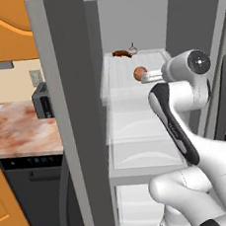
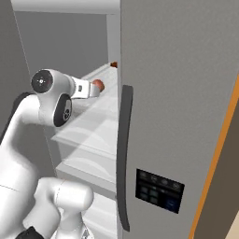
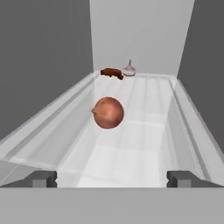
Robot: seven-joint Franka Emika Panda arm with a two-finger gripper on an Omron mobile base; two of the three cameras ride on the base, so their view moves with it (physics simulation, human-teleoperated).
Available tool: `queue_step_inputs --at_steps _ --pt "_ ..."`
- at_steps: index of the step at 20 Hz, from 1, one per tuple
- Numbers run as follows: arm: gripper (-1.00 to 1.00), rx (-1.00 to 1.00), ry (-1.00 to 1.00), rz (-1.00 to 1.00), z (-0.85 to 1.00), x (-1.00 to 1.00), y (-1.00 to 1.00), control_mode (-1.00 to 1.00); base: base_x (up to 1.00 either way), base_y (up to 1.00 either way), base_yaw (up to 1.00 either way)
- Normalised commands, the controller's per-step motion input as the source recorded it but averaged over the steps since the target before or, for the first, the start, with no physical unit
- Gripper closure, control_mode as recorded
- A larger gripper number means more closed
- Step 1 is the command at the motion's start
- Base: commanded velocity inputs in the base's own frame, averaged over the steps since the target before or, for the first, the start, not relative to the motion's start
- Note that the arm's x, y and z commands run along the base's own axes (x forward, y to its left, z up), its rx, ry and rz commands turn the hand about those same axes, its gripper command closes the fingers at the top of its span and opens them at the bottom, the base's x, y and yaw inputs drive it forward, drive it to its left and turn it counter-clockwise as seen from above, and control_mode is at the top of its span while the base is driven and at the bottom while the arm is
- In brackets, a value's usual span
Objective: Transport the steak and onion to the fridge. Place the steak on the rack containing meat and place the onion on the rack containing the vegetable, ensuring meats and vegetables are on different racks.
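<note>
The onion point(image 3: 108, 112), a smooth reddish-brown ball, lies on the upper clear rack point(image 3: 144, 144) inside the open fridge point(image 1: 70, 115). My gripper point(image 3: 112, 178) is open just in front of it, fingers spread wide and not touching it. From the base cameras the onion point(image 1: 140, 73) point(image 2: 97, 84) shows just past the hand, with the gripper point(image 1: 149, 75) reaching into the fridge point(image 2: 177, 93). At the back of the same rack lie a dark brown elongated piece of food point(image 3: 111, 73) and a small whitish pointed bulb point(image 3: 129, 70). The steak is the dark brown piece.
The fridge's grey side walls close in on both sides of the rack. More clear shelves point(image 1: 136, 127) sit below. A long door handle point(image 2: 123, 154) stands to my right. To the left are a marble-like counter point(image 1: 17, 131), a toaster point(image 1: 43, 100) and a black dishwasher point(image 1: 35, 193).
</note>
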Motion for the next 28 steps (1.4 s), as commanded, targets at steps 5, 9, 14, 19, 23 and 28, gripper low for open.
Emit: queue_step_inputs --at_steps 5,9,14,19,23,28 --pt "-1.00 0.00 0.00 0.00 0.00 -0.76 0.00 -1.00 0.00 0.00 0.00" --pt "-1.00 0.00 0.00 0.00 0.00 -0.57 0.00 -1.00 0.00 0.00 0.00" --pt "-1.00 0.00 0.00 0.00 0.09 -0.51 0.00 -1.00 0.00 0.00 0.00" --pt "-1.00 0.00 0.00 0.00 0.21 -0.62 0.00 -1.00 0.00 0.00 0.00" --pt "-1.00 0.00 0.00 0.02 0.02 -0.45 0.01 1.00 -0.50 0.01 0.04" --pt "-1.00 0.00 0.00 0.00 0.00 0.00 0.00 1.00 -1.00 0.17 0.13"
